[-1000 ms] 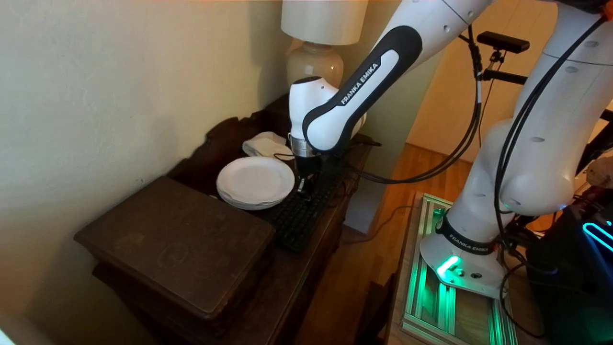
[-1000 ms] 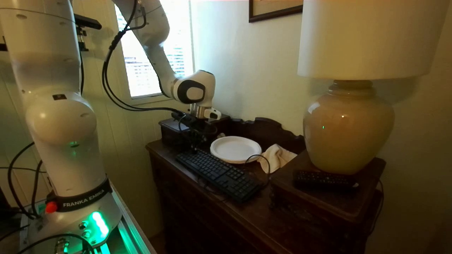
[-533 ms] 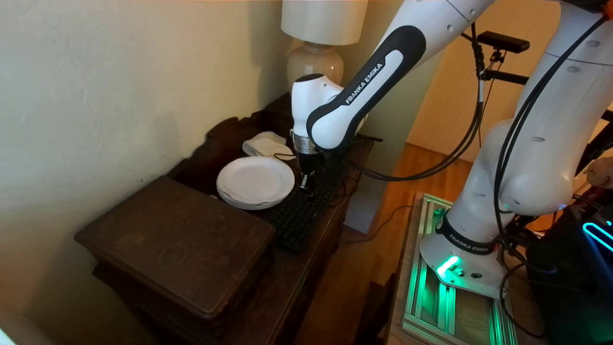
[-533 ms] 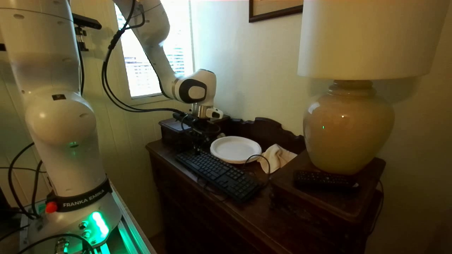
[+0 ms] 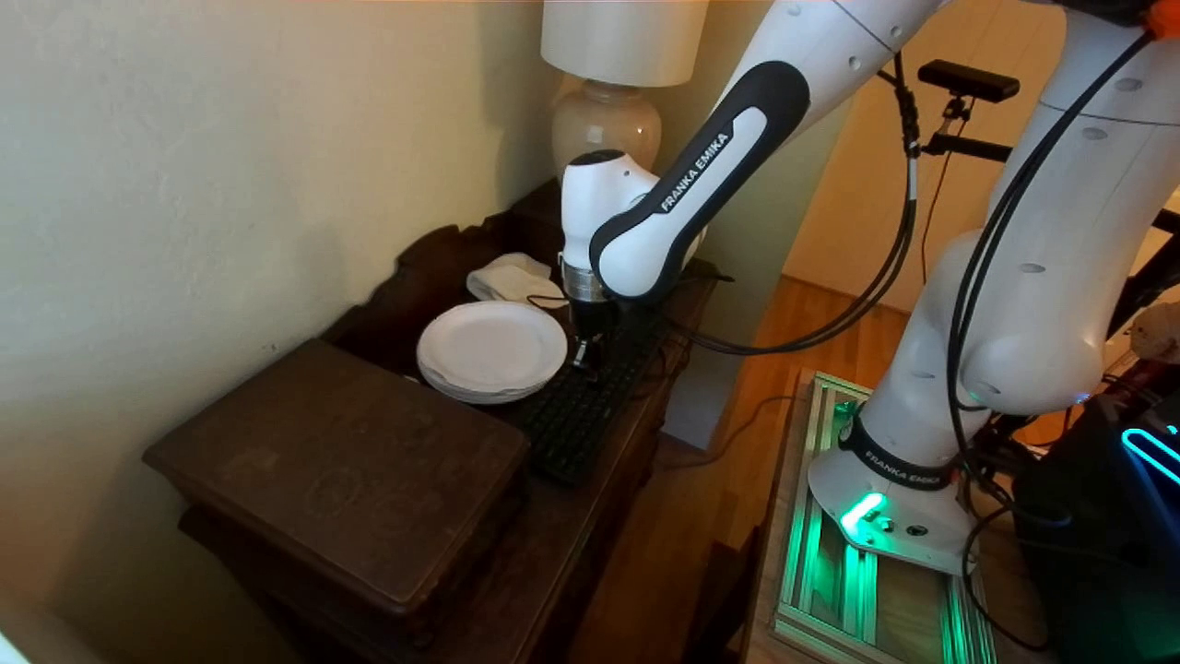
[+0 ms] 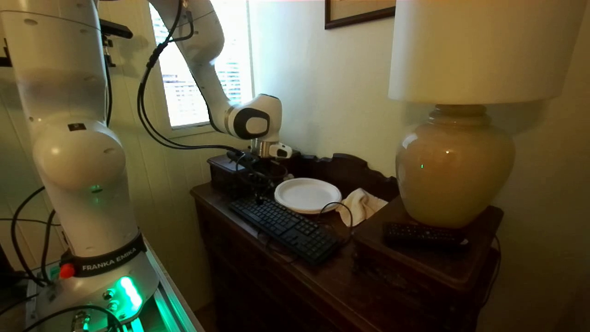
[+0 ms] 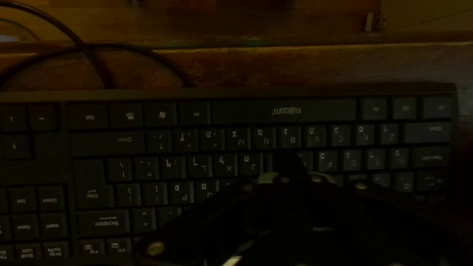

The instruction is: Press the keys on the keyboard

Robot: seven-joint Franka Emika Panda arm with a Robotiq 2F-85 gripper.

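black keyboard (image 6: 286,229) lay on wooden dresser (image 6: 345,276), beside white plates (image 6: 308,195). robotiq gripper (image 7: 291,162), fingers pressed together, stood over middle letter keys (image 7: 263,139); touching or not, could not tell. step seemed pressing; next move probably called for gentle push straight down.

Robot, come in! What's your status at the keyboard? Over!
Gripper shut, pointing down over middle letter keys; contact unclear. Keyboard flat on dresser. White plates beside keyboard, seemingly not in the way.
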